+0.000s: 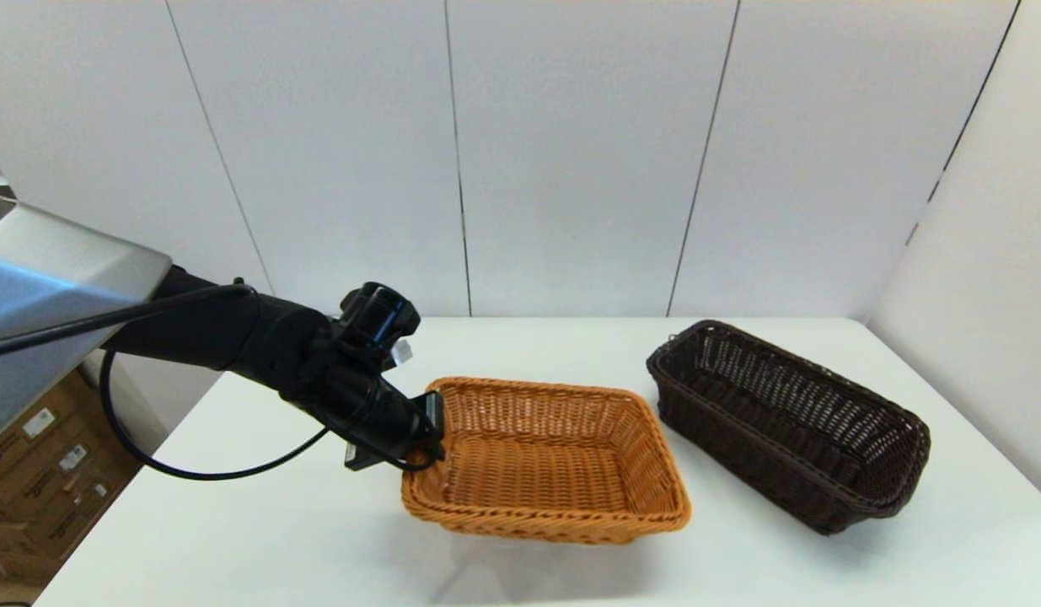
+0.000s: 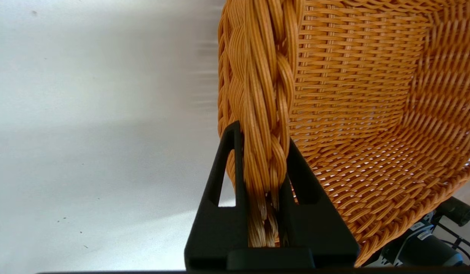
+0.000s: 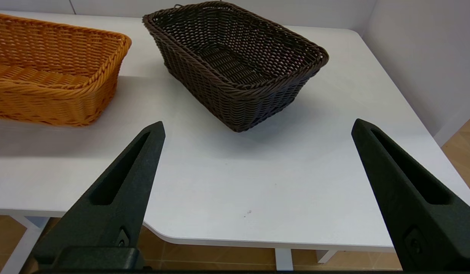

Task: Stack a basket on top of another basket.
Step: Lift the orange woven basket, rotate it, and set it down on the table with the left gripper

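Left end effector (image 2: 263, 167) clamps the orange-tan wicker basket's (image 1: 554, 459) braided rim for lifting; the dark brown wicker basket (image 1: 790, 421) sits near the table's (image 1: 259, 539) right edge; right end effector (image 3: 257, 152) gapes idle off the front edge.

open table (image 1: 520, 346) behind both baskets (walls beyond).

The orange-tan rectangular woven wicker basket (image 1: 554, 459) shows a tight horizontal weave on its walls and floor, with a braided rim of the same orange-tan colour. The dark brown rectangular woven wicker basket (image 1: 786, 421) is almost black, with an open lattice weave on its sides and a braided dark rim. The flat table top (image 1: 233, 539) is plain white. The left gripper (image 2: 262, 179) and right gripper (image 3: 257, 190) are matte black. The wall panels (image 1: 571, 152) are white with thin dark seams.
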You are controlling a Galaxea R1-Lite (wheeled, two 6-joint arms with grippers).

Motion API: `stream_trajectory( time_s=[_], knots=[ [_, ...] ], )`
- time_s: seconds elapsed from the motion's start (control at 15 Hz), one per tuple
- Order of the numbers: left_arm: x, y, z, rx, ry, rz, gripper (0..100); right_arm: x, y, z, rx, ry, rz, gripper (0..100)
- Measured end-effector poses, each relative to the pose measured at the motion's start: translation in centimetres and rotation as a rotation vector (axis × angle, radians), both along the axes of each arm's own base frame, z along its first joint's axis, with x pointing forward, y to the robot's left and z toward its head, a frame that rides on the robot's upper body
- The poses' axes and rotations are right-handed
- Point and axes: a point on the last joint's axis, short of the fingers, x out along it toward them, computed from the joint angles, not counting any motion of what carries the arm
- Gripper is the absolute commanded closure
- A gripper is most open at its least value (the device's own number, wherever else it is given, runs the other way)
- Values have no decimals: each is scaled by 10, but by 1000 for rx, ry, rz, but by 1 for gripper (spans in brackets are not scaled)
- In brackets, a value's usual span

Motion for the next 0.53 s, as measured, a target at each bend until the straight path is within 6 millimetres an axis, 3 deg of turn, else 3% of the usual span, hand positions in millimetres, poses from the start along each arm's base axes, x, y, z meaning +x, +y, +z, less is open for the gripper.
stream_trajectory(
  time_s=[0.53],
  knots=[
    [0, -1, -7, 1, 19, -39, 100, 0, 0, 0, 1, 0, 1, 0]
  ],
)
